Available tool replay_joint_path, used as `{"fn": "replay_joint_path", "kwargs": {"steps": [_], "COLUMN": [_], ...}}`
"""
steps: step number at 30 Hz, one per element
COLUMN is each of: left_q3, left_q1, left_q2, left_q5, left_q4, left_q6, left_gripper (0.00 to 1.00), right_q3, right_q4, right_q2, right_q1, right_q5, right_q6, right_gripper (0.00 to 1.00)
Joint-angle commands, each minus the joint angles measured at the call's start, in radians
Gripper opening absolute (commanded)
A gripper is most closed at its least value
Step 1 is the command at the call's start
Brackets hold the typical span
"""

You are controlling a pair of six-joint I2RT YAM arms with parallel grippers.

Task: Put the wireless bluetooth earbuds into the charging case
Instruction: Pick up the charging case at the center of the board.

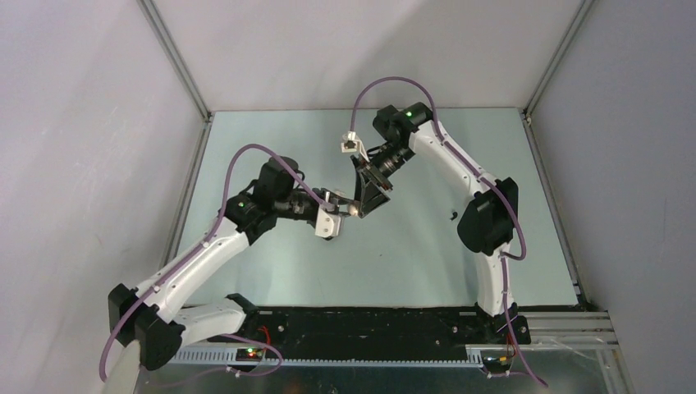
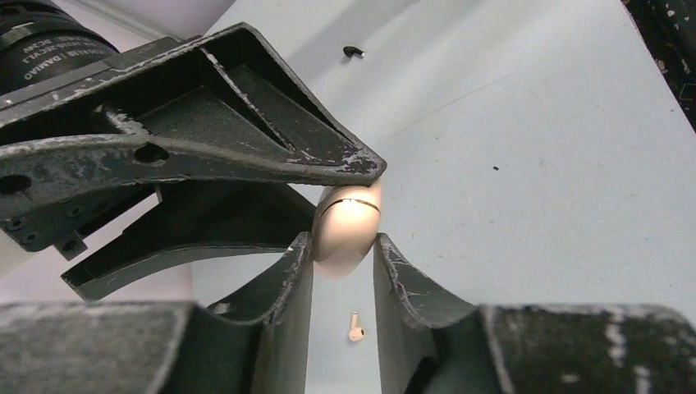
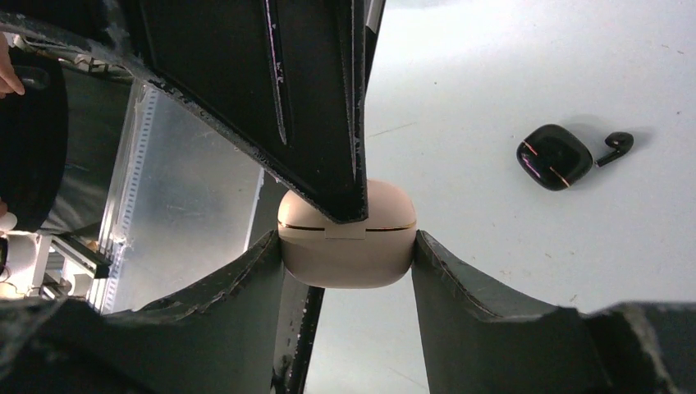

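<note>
A cream-white charging case (image 2: pixel 345 234) is held above the table, its lid seam closed. My left gripper (image 2: pixel 343 246) is closing on its wide sides. My right gripper (image 3: pixel 349 246) is shut on its narrow sides (image 3: pixel 345 258), gripping from the opposite side. In the top view both grippers, left (image 1: pixel 346 208) and right (image 1: pixel 368 199), meet at mid-table. A cream-white earbud (image 2: pixel 355 328) lies on the table below the left gripper. A black earbud (image 3: pixel 615 146) lies next to a closed black case (image 3: pixel 555 156) on the table; another black earbud shows in the left wrist view (image 2: pixel 353 52).
The other black earbud shows as a dark spot (image 1: pixel 452 215) right of centre, near the right arm's elbow (image 1: pixel 488 215). White walls enclose the pale table (image 1: pixel 410 263); a black rail runs along its near edge (image 1: pixel 369 328).
</note>
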Motion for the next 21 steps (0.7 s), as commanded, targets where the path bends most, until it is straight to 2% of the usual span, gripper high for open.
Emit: {"fn": "replay_joint_path", "kwargs": {"steps": [1, 3, 5, 6, 7, 11, 14, 18, 21], "left_q3": [0.026, 0.024, 0.024, 0.025, 0.026, 0.026, 0.025, 0.022, 0.03], "left_q1": [-0.012, -0.013, -0.013, -0.013, -0.011, -0.012, -0.011, -0.011, 0.004], "left_q2": [0.013, 0.014, 0.015, 0.016, 0.018, 0.012, 0.002, -0.007, 0.015], "left_q5": [-0.004, -0.007, -0.008, -0.011, -0.013, -0.048, -0.083, -0.151, -0.214], "left_q4": [0.028, 0.029, 0.029, 0.03, 0.029, 0.029, 0.029, 0.029, 0.028], "left_q6": [0.024, 0.017, 0.003, -0.004, -0.021, -0.084, -0.136, -0.25, -0.369], "left_gripper": [0.26, 0.15, 0.09, 0.05, 0.03, 0.0, 0.0, 0.0, 0.0], "right_q3": [0.031, 0.023, 0.013, 0.009, 0.003, 0.006, 0.01, -0.007, -0.106], "right_q4": [-0.034, -0.027, -0.01, 0.013, 0.028, 0.082, 0.114, 0.198, 0.403], "right_q2": [-0.055, -0.058, -0.061, -0.062, -0.062, -0.057, -0.059, -0.106, -0.195], "right_q1": [0.01, 0.009, 0.007, 0.004, 0.002, -0.021, -0.039, -0.085, -0.113], "right_q5": [-0.012, -0.009, -0.003, -0.001, 0.003, 0.029, 0.051, 0.096, 0.153], "right_q6": [0.004, 0.013, 0.038, 0.053, 0.089, 0.155, 0.188, 0.243, 0.292], "right_gripper": [0.21, 0.23, 0.3, 0.38, 0.42, 0.63, 0.82, 0.84, 0.8]}}
